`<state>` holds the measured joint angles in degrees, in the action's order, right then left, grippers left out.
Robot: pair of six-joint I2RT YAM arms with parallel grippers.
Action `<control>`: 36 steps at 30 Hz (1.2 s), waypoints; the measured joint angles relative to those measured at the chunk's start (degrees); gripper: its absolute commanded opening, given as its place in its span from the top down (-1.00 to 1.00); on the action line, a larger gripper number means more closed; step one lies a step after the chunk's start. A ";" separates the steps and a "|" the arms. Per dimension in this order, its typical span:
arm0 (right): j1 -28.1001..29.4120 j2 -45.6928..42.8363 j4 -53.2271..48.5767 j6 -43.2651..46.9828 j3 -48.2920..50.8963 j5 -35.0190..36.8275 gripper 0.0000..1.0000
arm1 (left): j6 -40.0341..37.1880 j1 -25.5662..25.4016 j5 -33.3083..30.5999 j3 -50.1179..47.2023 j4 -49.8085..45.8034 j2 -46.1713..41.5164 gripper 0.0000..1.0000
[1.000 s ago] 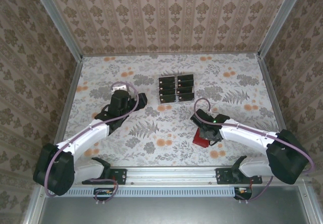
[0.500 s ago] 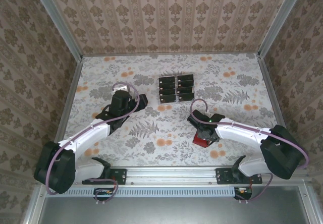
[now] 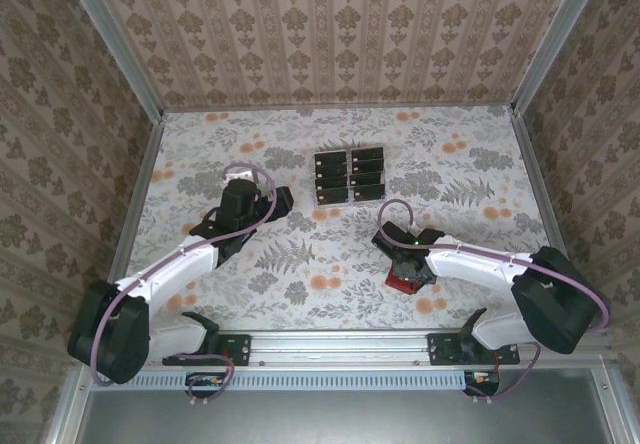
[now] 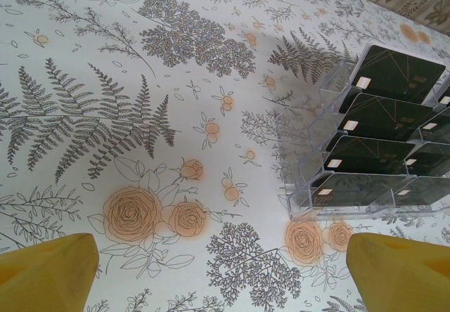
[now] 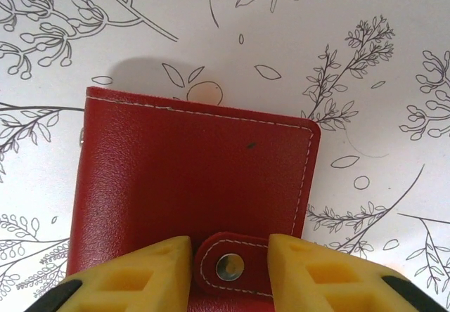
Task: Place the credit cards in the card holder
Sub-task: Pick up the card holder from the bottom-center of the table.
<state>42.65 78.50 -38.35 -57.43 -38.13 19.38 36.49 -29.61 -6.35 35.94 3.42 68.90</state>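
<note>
The card holder (image 5: pixel 197 171) is a red wallet lying closed on the table, its snap tab (image 5: pixel 230 266) fastened; it also shows near the front right (image 3: pixel 400 282). My right gripper (image 5: pixel 230 266) stands over it, open, with a yellow finger close on each side of the tab (image 3: pixel 404 267). The credit cards (image 4: pixel 394 108) are black and stand in a clear slotted rack (image 4: pixel 309 201) at the table's middle back (image 3: pixel 349 175). My left gripper (image 4: pixel 225 284) is wide open with nothing in it, hovering left of the rack (image 3: pixel 280 200).
Floral tablecloth (image 3: pixel 300 264) covers the table, walled in by patterned panels with metal edges on the left (image 3: pixel 135 204) and right (image 3: pixel 530 194). Bare cloth lies between the rack and the wallet.
My right gripper has shifted slightly left and settled over the wallet's tab. The left arm has barely moved. The cards and rack are unchanged.
</note>
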 measured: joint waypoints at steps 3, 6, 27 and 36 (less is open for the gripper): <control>0.00 0.55 0.57 0.09 0.02 0.00 0.61 | -0.02 0.02 0.13 0.00 -0.02 0.00 -0.99; 0.04 0.70 0.85 0.50 -0.02 0.37 0.85 | -0.02 0.00 0.13 0.00 -0.07 0.00 -1.00; 6.86 2.23 10.43 9.22 -10.47 -10.47 1.00 | 1.77 0.02 7.72 -3.45 -3.45 -4.28 -1.00; 11.23 13.62 13.16 10.71 -21.31 -12.26 1.00 | 7.89 -0.76 14.99 -8.74 1.77 -6.29 -1.00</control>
<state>53.89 92.12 -25.19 -46.72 -59.44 7.11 44.38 -30.37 8.64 27.20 5.19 62.61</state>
